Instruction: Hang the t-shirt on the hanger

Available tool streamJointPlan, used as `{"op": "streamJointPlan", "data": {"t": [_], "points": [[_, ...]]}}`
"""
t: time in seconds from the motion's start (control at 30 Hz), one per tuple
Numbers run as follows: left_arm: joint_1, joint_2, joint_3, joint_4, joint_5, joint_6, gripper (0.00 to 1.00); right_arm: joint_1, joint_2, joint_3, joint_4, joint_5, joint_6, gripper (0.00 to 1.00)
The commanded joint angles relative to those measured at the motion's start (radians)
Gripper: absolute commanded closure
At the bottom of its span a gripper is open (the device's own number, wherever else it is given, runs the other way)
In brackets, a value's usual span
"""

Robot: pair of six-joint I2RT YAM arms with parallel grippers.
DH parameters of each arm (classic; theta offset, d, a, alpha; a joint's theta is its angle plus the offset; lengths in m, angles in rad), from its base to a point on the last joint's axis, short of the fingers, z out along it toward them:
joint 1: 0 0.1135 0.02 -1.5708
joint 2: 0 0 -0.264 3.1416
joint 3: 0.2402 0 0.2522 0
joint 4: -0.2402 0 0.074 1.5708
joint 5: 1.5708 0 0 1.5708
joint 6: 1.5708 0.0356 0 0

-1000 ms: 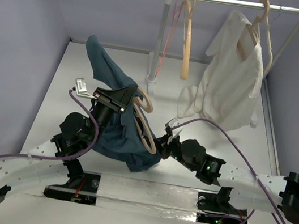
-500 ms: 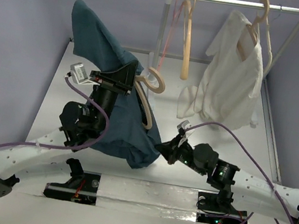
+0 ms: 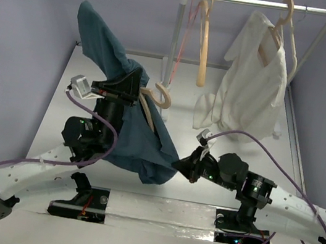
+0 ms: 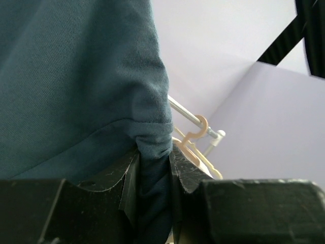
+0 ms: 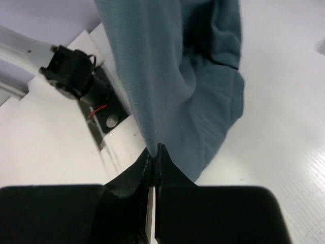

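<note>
The dark teal t-shirt [image 3: 129, 135] hangs lifted off the table, one end flung up at the back left. My left gripper [image 3: 126, 88] is raised and shut on a bunched fold of it; the cloth fills the jaws in the left wrist view [image 4: 152, 162]. The pale tan hanger [image 3: 159, 95] shows its hook and one arm beside that gripper, and the rest is under the cloth. My right gripper [image 3: 179, 164] is low and shut on the shirt's lower edge. In the right wrist view its jaws [image 5: 155, 148] pinch the hem [image 5: 167, 76].
A white clothes rack [image 3: 177, 37] stands at the back. It carries a yellow-orange hanger [image 3: 204, 47], a thin pink hanger [image 3: 189, 20] and a cream-white garment [image 3: 251, 80] on its own hanger. Purple walls close in left and right. Arm bases sit at the near edge.
My left gripper has lifted the t-shirt and hanger up and toward the back left, so the cloth hangs longer. My right gripper has kept its hold on the hem, shifting slightly right.
</note>
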Motion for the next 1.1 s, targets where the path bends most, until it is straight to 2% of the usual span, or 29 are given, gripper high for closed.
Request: {"op": "streamJointPlan", "data": {"t": [0.0, 0.1, 0.17, 0.23, 0.27, 0.33, 0.5, 0.67, 0.8, 0.9, 1.07], "points": [[0.013, -0.078, -0.099, 0.144, 0.029, -0.179, 1.0, 0.031, 0.079, 0.156, -0.124, -0.092, -0.004, 1.0], [0.013, -0.107, -0.172, 0.139, 0.038, -0.3, 1.0, 0.092, 0.177, 0.232, -0.147, -0.055, -0.032, 1.0], [0.013, -0.124, -0.208, 0.112, 0.033, -0.354, 1.0, 0.103, 0.218, 0.305, -0.249, 0.044, -0.044, 0.76], [0.013, -0.154, -0.22, 0.086, 0.035, -0.411, 1.0, 0.129, 0.242, 0.344, -0.333, 0.132, -0.044, 0.58], [0.013, -0.17, -0.222, 0.048, 0.033, -0.426, 1.0, 0.129, 0.234, 0.353, -0.385, 0.202, -0.039, 0.44], [0.013, -0.185, -0.217, 0.002, 0.027, -0.465, 1.0, 0.129, 0.184, 0.348, -0.399, 0.227, -0.041, 0.39], [0.013, -0.205, -0.237, -0.017, 0.01, -0.502, 1.0, 0.129, 0.163, 0.318, -0.316, 0.212, -0.056, 0.37], [0.013, -0.17, -0.234, -0.031, 0.001, -0.523, 1.0, 0.222, 0.261, 0.377, -0.298, 0.333, -0.097, 0.37], [0.013, -0.151, -0.228, -0.034, 0.006, -0.551, 1.0, 0.235, 0.329, 0.394, -0.262, 0.398, -0.128, 0.37], [0.013, -0.15, -0.217, -0.058, 0.016, -0.565, 1.0, 0.235, 0.352, 0.397, -0.227, 0.457, -0.139, 0.43], [0.013, -0.164, -0.229, -0.098, 0.019, -0.583, 1.0, 0.235, 0.324, 0.394, -0.143, 0.465, -0.16, 0.52]]}}
